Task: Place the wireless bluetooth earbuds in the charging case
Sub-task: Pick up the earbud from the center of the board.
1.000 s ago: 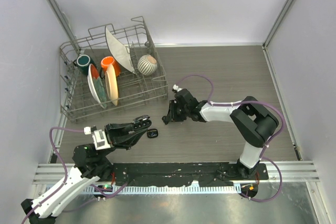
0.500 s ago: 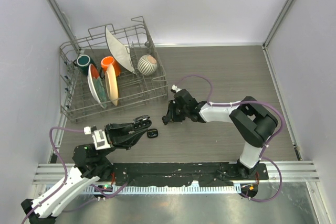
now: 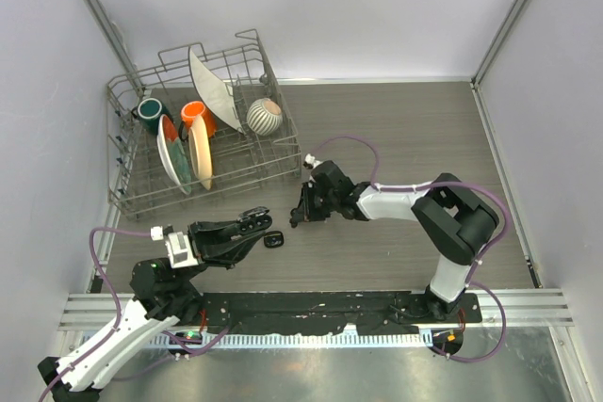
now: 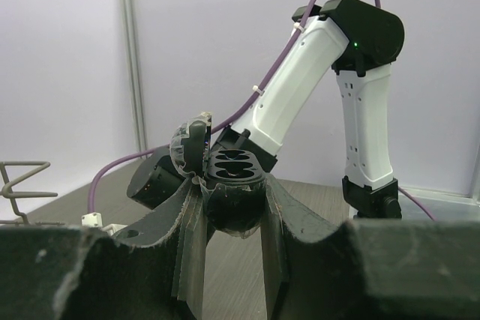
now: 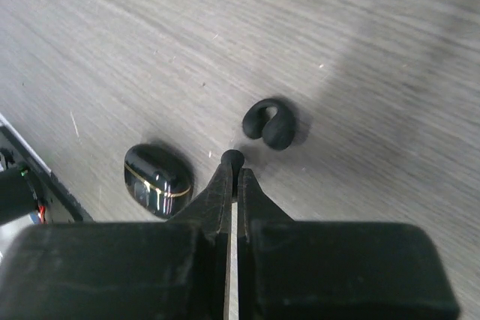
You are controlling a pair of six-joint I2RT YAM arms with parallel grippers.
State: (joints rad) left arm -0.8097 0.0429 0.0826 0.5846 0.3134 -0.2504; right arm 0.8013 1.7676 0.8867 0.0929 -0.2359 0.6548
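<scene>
Right wrist camera is showing what the overhead one is not resolving: a small black C-shaped earbud (image 5: 270,125) is lying on the grey wood-grain tabletop (image 5: 375,35) just beyond the right jaws. These are pressing shut on another small black earbud, their tips sitting close to the lying earbud but apart from it. A closed glossy black case (image 5: 158,171) with a thin gold seam is lying to the left of those tips, near but not touching. Left wrist camera is giving the only look into the open charging case (image 4: 235,164): the left jaws are clamping narrowly on its body, with two dark cavities facing the lens and the lid (image 4: 191,148) standing hinged up at the left. Top external view is placing the closed case between the two sets of jaws, just beside the held charging case. A wire dish rack (image 3: 217,193) is standing at the far left, well apart from both cases, and bare tabletop is stretching away to the right and far side. The right arm (image 3: 415,204) is reaching low and leftward with its wrist tipping down, while the left arm (image 3: 141,313) is reaching rightward with its wrist lying nearly level.
</scene>
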